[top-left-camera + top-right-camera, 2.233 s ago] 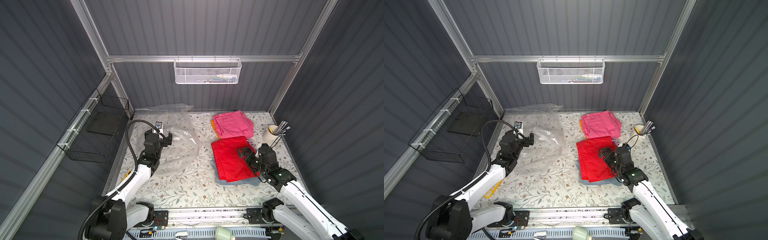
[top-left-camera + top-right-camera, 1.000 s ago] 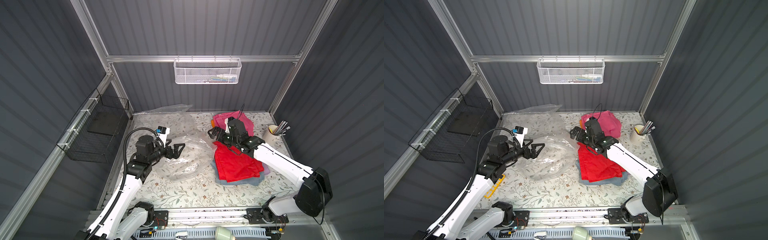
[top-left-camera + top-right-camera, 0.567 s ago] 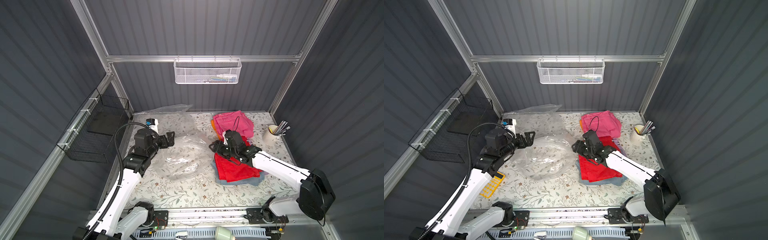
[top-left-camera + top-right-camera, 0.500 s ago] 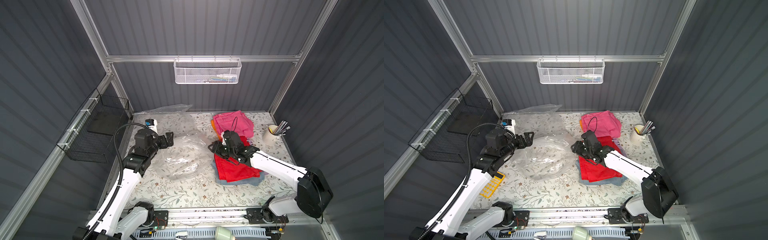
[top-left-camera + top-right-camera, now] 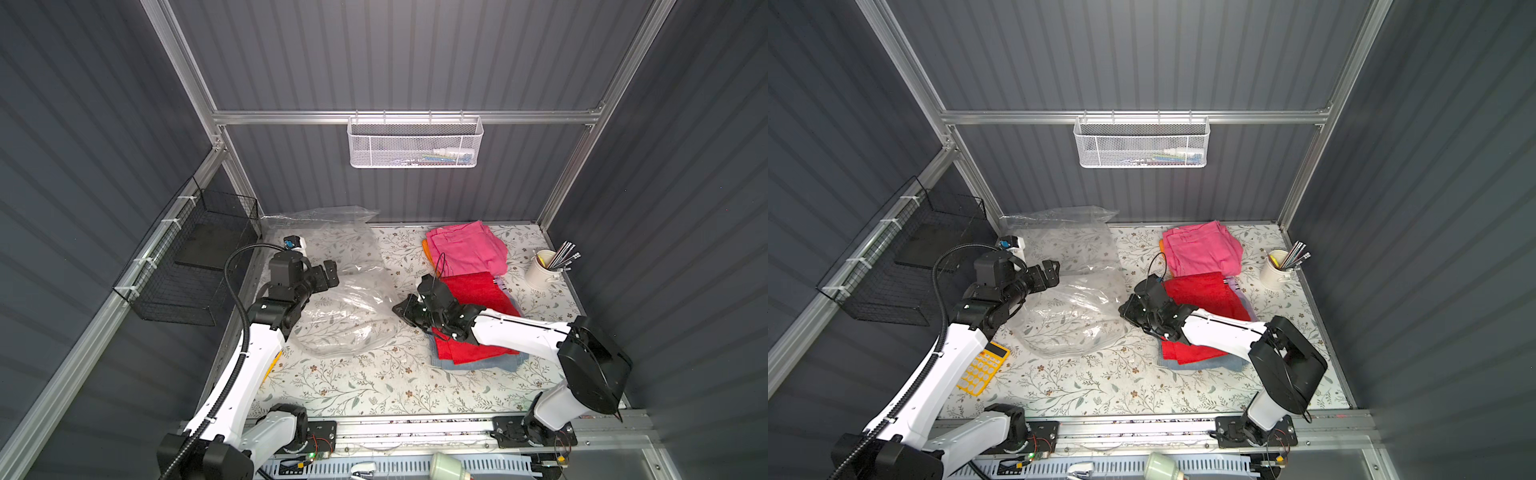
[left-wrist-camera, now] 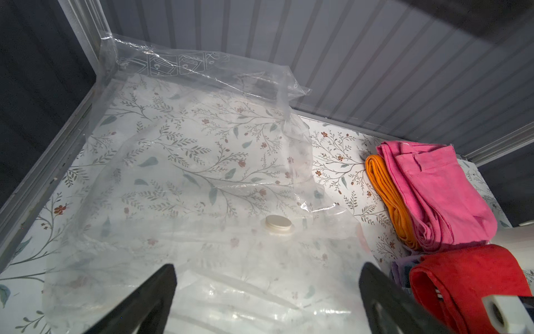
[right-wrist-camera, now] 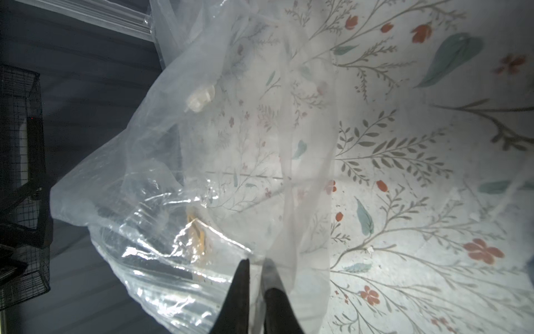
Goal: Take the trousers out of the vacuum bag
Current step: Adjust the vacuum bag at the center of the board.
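Right gripper (image 7: pixel 255 261): come off the trousers (image 5: pixel 473 291), now pinched on bag (image 5: pixel 345 320) edge. Left gripper (image 6: pixel 267 269): spread above bag. Trousers: stacked on tabletop (image 5: pixel 353 386) beside bag, which looks empty; removal likely complete

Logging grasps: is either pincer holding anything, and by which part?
The right pincer is shut on the vacuum bag, apparently pinching film at its edge beside the red trousers. The left pincer is open, empty.

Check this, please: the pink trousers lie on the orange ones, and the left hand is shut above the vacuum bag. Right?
No: the left hand is open; the left wrist view shows its fingers wide apart above the vacuum bag. The rest is right.
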Action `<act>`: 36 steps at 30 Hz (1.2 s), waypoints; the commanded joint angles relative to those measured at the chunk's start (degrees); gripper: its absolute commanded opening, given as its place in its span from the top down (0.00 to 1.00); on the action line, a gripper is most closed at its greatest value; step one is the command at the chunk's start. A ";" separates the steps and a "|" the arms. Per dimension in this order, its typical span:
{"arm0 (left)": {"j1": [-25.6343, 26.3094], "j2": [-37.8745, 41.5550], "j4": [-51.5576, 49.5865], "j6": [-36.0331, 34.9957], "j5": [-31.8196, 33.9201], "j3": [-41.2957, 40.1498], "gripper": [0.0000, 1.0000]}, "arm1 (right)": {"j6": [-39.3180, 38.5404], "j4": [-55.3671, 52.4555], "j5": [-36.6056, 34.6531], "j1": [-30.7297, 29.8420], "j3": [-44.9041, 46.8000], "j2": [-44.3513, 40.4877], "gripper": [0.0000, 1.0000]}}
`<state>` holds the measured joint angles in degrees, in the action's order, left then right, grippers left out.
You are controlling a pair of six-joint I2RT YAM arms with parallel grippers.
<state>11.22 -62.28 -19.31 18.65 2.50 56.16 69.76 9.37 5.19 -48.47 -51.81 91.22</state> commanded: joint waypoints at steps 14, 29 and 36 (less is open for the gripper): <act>-0.50 -3.41 -2.41 -0.11 -12.08 -0.31 0.00 | -7.03 -12.80 -15.40 0.11 -0.72 -13.29 0.35; -0.59 -5.07 -3.25 1.99 -15.56 -1.95 0.00 | -12.17 -11.95 -7.81 -4.08 -20.66 3.50 0.42; -0.59 -4.31 -1.56 4.70 -19.79 -9.07 0.00 | -6.11 -8.39 -6.33 -4.27 -16.35 13.27 0.43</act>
<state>11.03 -67.18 -20.10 21.47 -14.04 50.04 60.88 -0.03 -1.74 -52.86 -69.95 102.67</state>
